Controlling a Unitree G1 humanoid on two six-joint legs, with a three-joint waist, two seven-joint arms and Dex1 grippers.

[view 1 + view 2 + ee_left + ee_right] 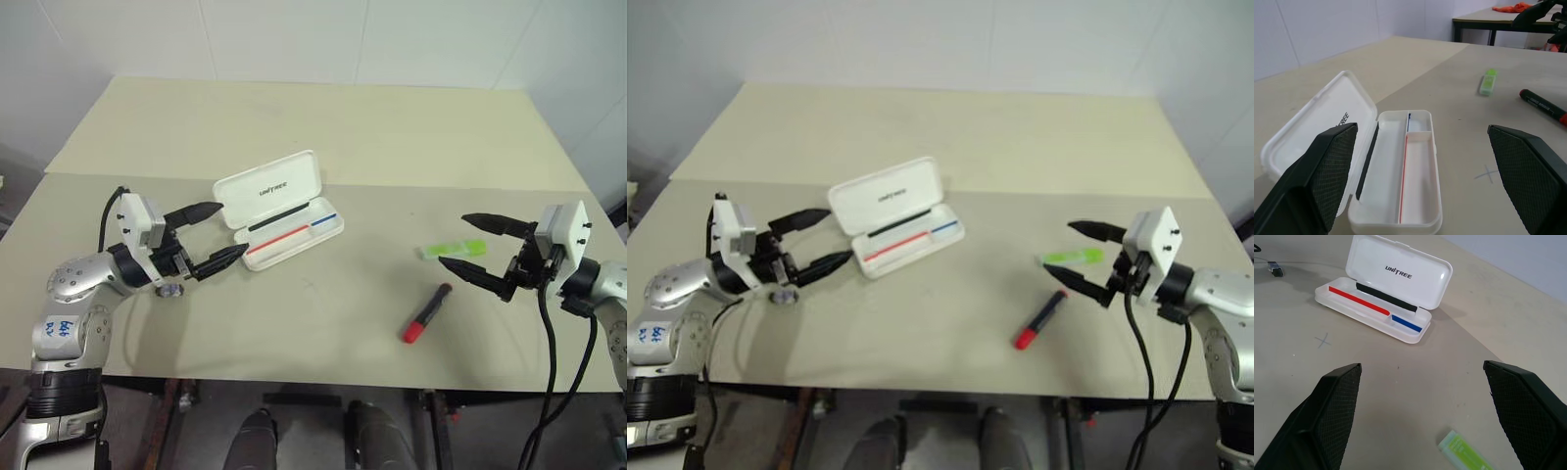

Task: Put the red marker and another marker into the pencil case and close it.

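My right end effector (pixel 473 245), jaws wide and empty, hangs nearest the green marker; the red marker (pixel 427 313) lies below-left of it on the surface, long axis diagonal, red tip toward me; pencil case (pixel 279 211) open by my open left end effector (pixel 214 235).

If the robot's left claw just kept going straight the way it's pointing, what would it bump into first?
Most likely the pencil case: it lies open right ahead of the open left gripper, near the fingertips. Height is hard to judge, so it might pass just over it.
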